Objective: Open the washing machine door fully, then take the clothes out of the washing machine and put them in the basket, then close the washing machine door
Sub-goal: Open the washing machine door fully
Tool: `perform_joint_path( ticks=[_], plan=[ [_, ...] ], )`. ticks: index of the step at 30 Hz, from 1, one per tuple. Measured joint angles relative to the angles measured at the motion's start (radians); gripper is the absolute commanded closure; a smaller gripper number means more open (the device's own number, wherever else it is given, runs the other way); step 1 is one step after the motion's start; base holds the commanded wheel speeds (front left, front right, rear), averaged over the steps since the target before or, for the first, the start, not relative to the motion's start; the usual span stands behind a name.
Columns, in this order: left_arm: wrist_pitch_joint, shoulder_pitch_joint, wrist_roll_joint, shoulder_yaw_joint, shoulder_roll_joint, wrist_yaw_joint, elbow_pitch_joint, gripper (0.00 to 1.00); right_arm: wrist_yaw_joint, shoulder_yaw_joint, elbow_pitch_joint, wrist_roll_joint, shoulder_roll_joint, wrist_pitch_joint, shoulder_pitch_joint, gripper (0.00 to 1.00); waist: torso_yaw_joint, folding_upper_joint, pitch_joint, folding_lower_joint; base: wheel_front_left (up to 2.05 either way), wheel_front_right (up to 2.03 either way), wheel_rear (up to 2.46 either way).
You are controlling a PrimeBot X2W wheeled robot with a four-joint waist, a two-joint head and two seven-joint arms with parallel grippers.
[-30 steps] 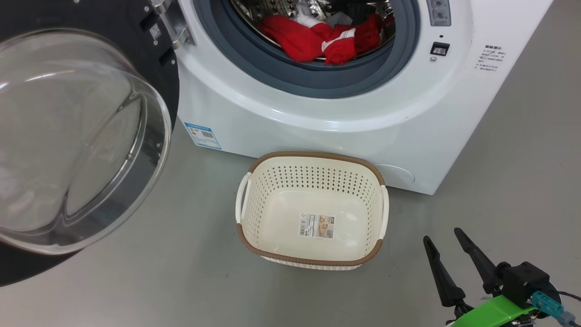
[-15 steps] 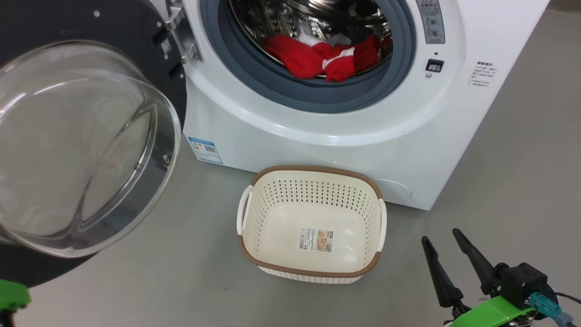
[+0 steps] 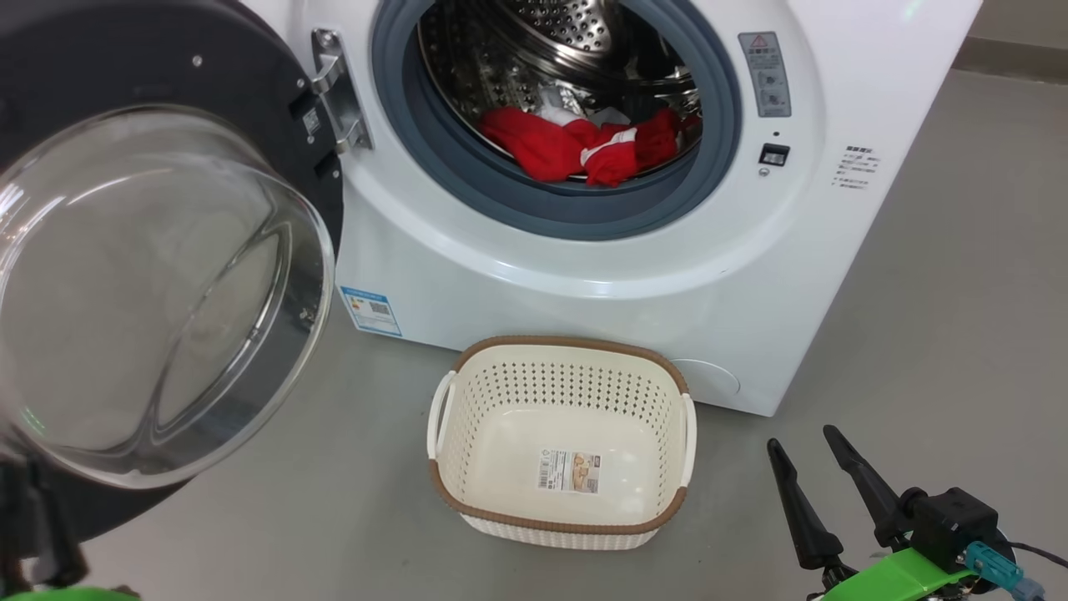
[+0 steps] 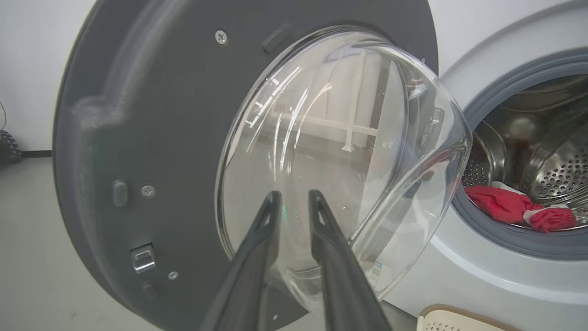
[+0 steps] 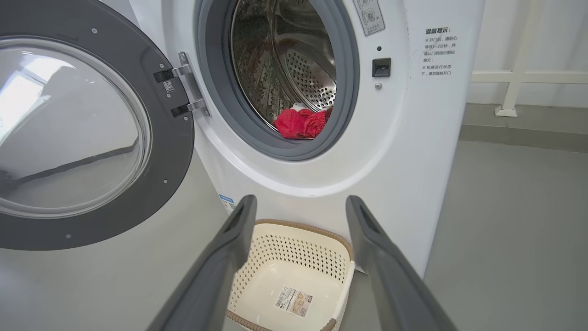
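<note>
The white washing machine (image 3: 584,275) stands with its door (image 3: 125,50) swung wide to the left, clear glass bowl (image 3: 167,284) facing me. Red clothes (image 3: 576,146) with white parts lie at the front of the steel drum, also clothes (image 4: 505,207) and clothes (image 5: 298,123). The cream basket (image 3: 559,346) sits on the floor below the opening and holds nothing. My left gripper (image 4: 294,197) points at the door's glass bowl (image 4: 344,161), its fingers a narrow gap apart with nothing between them. My right gripper (image 3: 801,440) hangs wide open and unloaded, right of the basket (image 5: 298,225).
Grey floor (image 3: 918,334) stretches right of the machine and in front of the basket. The open door takes up the left side. A white rail (image 5: 519,76) runs along the wall behind the machine on the right.
The head camera has tilted up, so the whole scene sits lower in view. My left arm has come in at the lower left and its fingers have parted slightly. The right gripper is unchanged.
</note>
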Motion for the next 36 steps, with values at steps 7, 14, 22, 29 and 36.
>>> perform_joint_path(
  ticks=[7, 14, 22, 29, 36],
  plan=[
    [0.000, 0.093, -0.068, -0.117, -0.004, 0.000, -0.046, 0.12, 0.000, -0.012, -0.002, 0.000, 0.004, 0.000, 0.021, 0.00, -0.031, 0.0000, -0.014, 0.0000, 0.00, 0.00, 0.00],
    [0.000, 0.117, -0.087, -0.188, -0.004, 0.000, -0.074, 0.00, 0.000, -0.017, -0.008, 0.000, 0.008, 0.000, 0.023, 0.00, -0.068, 0.0000, -0.017, 0.0000, 0.00, 0.00, 0.00],
    [0.000, 0.140, -0.103, -0.278, 0.004, 0.000, -0.096, 0.00, 0.000, -0.038, -0.016, 0.000, 0.013, 0.000, 0.023, 0.00, -0.133, 0.0000, -0.016, 0.0000, 0.00, 0.00, 0.00],
    [0.000, 0.152, -0.148, -0.366, 0.041, 0.000, -0.113, 0.00, 0.000, -0.049, -0.017, 0.000, 0.014, 0.000, 0.023, 0.00, -0.194, 0.0000, -0.011, 0.0000, 0.00, 0.00, 0.00],
    [0.000, 0.153, -0.160, -0.399, 0.057, 0.000, -0.114, 0.00, 0.000, -0.054, -0.021, 0.000, 0.015, 0.000, 0.024, 0.00, -0.246, 0.0000, -0.008, 0.0000, 0.00, 0.00, 0.00]
  ],
)
